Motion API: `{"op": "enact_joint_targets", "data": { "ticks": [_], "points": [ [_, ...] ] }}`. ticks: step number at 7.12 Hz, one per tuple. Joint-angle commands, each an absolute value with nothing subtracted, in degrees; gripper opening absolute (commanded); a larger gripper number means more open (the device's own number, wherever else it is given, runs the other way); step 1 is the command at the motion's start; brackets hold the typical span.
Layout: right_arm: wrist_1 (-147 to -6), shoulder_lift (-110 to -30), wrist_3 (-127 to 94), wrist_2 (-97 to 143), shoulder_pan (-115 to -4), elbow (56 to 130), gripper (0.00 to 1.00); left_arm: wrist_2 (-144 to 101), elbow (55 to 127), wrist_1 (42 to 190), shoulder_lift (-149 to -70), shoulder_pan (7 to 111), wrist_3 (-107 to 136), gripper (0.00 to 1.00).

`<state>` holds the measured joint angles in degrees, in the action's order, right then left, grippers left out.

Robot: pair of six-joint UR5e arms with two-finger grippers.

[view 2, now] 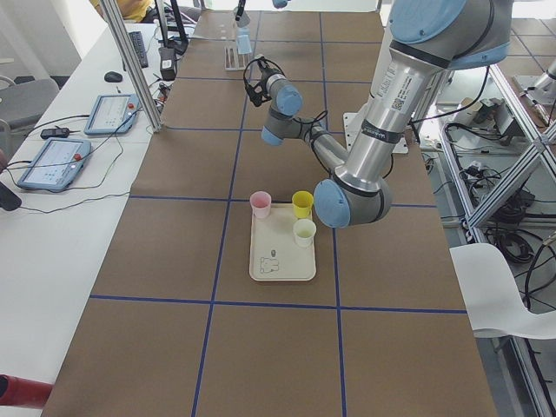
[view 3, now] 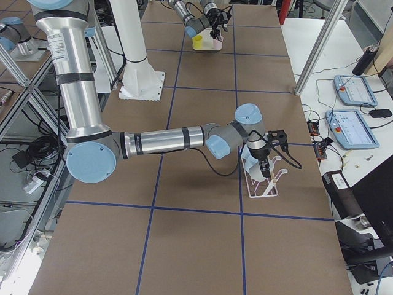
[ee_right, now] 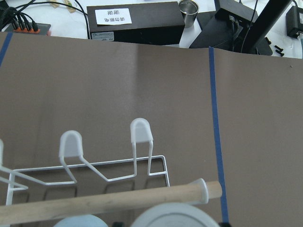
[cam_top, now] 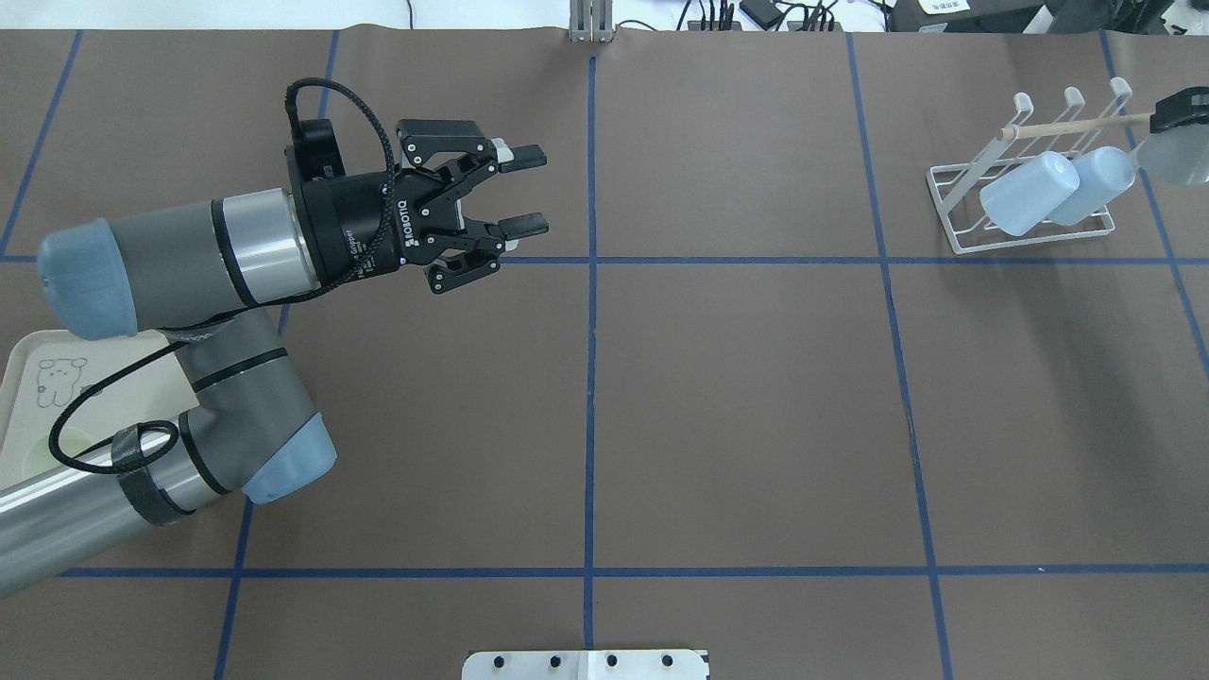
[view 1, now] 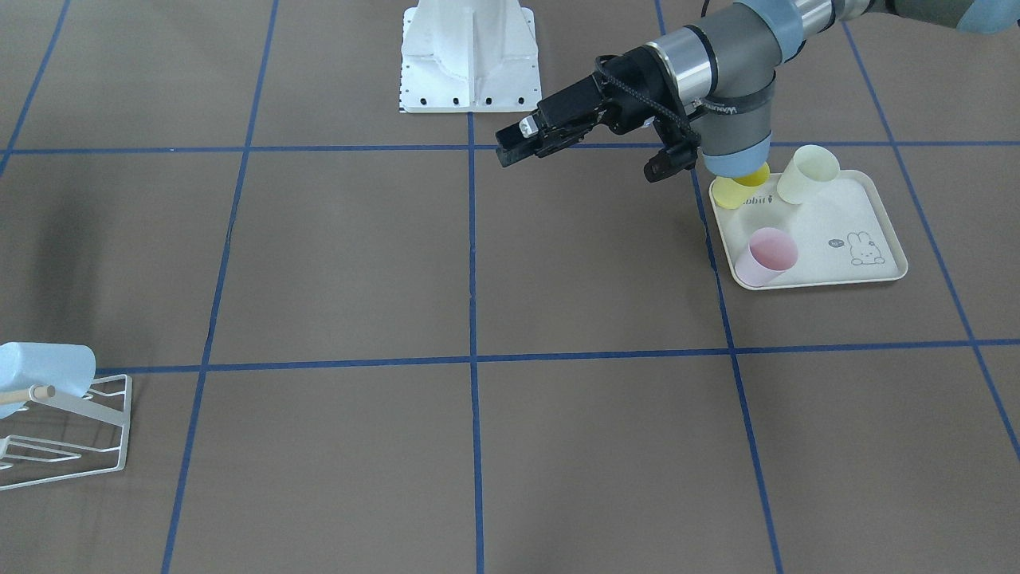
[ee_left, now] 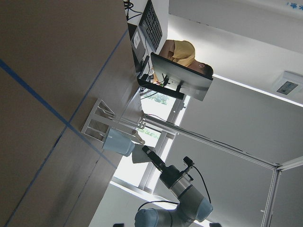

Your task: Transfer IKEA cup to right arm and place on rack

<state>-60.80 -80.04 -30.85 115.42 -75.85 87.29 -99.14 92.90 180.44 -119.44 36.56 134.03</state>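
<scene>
The white wire rack (cam_top: 954,203) with its wooden dowel (cam_top: 1077,126) stands at the far right of the table. Two pale blue cups (cam_top: 1030,194) hang slanted on it. My right gripper (cam_top: 1181,118) is at the rack's right end, shut on a grey IKEA cup (cam_top: 1176,159) level with the dowel. In the right wrist view the cup's rim (ee_right: 173,216) sits just below the dowel (ee_right: 118,201). My left gripper (cam_top: 524,194) is open and empty, held above the table left of centre.
A cream rabbit-print tray (view 1: 868,223) sits beneath the left arm, holding a pink cup (view 1: 766,255), a yellow cup (view 1: 737,190) and a pale cream cup (view 1: 807,174). The robot's white base plate (view 1: 470,56) is at the table's edge.
</scene>
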Motion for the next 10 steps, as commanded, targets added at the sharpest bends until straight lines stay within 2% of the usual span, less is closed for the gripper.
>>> {"op": "enact_joint_targets", "data": {
  "ticks": [1, 4, 5, 6, 10],
  "points": [
    [-60.73, -80.33, -30.85, 115.66, -75.5, 87.1, 0.0, -99.14, 92.9, 180.44, -119.44, 36.56, 134.03, 0.67],
    [-60.73, -80.51, -30.85, 115.66, -75.32, 87.1, 0.0, -99.14, 93.08, 180.44, -119.44, 36.56, 134.03, 0.67],
    [-60.73, -80.51, -30.85, 115.66, -74.97, 87.1, 0.05, -99.14, 93.08, 180.44, -119.44, 36.56, 134.03, 0.67],
    [-60.73, -80.51, -30.85, 115.58, -74.71, 87.1, 0.26, -99.14, 92.99, 180.53, -119.36, 36.65, 134.03, 0.67],
    [-60.73, -80.25, -30.85, 115.31, -74.36, 86.57, 0.84, -99.14, 92.81, 180.53, -119.09, 36.56, 134.03, 0.67]
  ]
}}
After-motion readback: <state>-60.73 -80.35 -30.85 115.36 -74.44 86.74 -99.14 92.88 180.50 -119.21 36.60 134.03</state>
